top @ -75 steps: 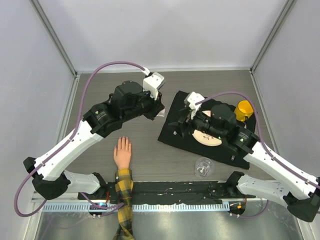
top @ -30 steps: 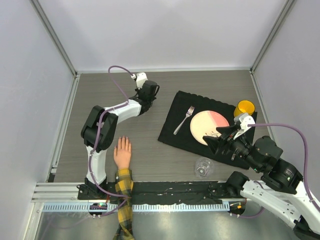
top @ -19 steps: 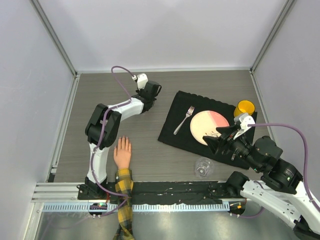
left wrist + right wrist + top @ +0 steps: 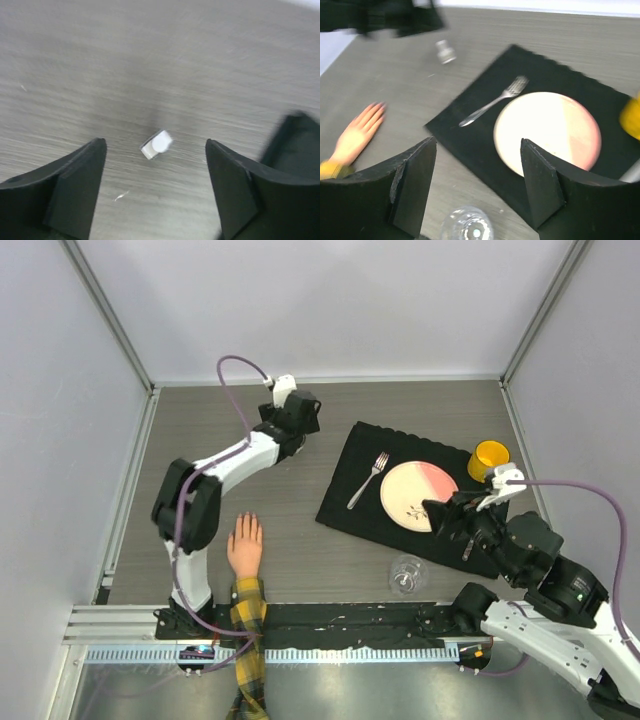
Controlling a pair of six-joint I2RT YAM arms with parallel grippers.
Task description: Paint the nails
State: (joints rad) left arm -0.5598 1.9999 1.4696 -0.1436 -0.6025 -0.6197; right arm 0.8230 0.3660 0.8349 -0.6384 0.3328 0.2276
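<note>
The fake hand lies palm down near the front edge, its plaid sleeve running off the table. Its nails are too small to make out from above. In the right wrist view the hand shows at the left with pinkish, blurred fingertips. My left gripper hangs open over the far middle of the table. A small white-capped bottle stands free on the wood below and between the left gripper's fingers. My right gripper is open and empty above the placemat's near side.
A black placemat carries a fork and a cream-and-pink plate. A yellow cup stands at its far right corner. A clear glass sits just in front of the mat, below the right gripper.
My left gripper has opened and come down, leaving the small bottle standing on the table. The right gripper has shifted well to the right over the mat.
</note>
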